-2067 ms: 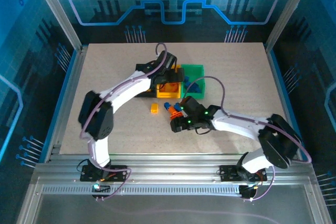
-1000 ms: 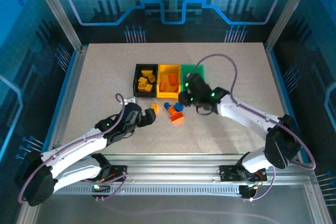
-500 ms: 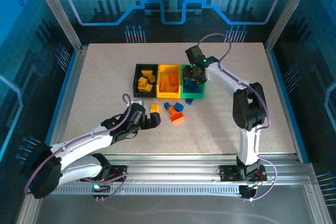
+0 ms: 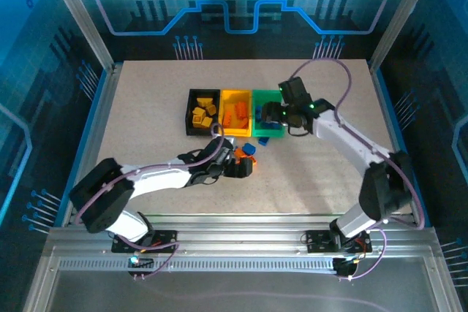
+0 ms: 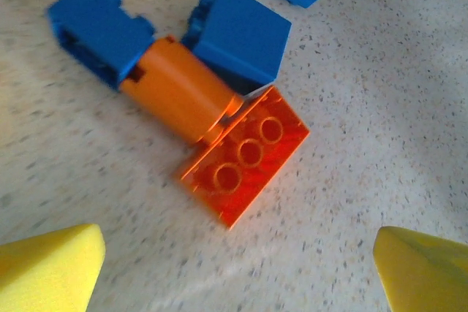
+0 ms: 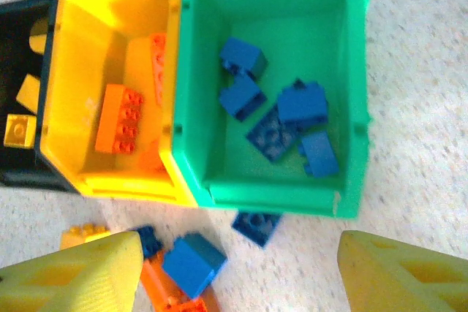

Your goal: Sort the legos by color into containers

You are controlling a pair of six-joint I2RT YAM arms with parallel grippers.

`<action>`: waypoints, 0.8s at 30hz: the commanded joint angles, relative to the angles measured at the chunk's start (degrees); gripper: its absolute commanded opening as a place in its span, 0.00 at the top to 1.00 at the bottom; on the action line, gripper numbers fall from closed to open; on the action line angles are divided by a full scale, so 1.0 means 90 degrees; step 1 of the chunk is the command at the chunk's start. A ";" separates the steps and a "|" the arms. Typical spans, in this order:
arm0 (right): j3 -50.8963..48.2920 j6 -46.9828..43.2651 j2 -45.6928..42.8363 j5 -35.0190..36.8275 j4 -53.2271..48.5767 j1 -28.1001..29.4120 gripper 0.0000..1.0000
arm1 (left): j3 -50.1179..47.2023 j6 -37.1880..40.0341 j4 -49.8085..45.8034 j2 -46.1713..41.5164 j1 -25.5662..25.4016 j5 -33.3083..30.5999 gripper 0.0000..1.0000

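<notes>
Three bins stand in a row: black (image 4: pixel 191 115), yellow (image 4: pixel 235 131) and green (image 4: pixel 272 134). Blue legos (image 6: pixel 301 104) lie in the green bin (image 6: pixel 197 71), orange ones (image 6: pixel 118 118) in the yellow bin (image 6: pixel 73 49), yellow ones (image 6: pixel 16 131) in the black bin. In front of the bins lies a loose pile: a flat orange brick (image 5: pixel 248 155), a rounded orange piece (image 5: pixel 179 100) and blue bricks (image 5: pixel 241 38). My left gripper (image 5: pixel 238 275) is open just short of the flat orange brick. My right gripper (image 6: pixel 238 283) hangs open and empty above the green bin's front edge.
A separate blue brick (image 6: pixel 256 226) lies against the green bin's front wall, and a yellow brick (image 6: pixel 86 234) sits left of the pile. The left arm (image 4: pixel 146 179) stretches across the near table. Bare tabletop (image 4: pixel 329 173) spreads right of the pile.
My left gripper has slid right, up to the loose pile. My right gripper has swung from the back of the green bin to over its front right.
</notes>
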 commanded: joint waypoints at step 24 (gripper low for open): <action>-0.2164 0.0120 -0.1947 -0.0346 0.0518 -0.0505 0.25 | 0.1749 0.1073 -0.1031 0.1453 -0.0827 -0.0586 0.13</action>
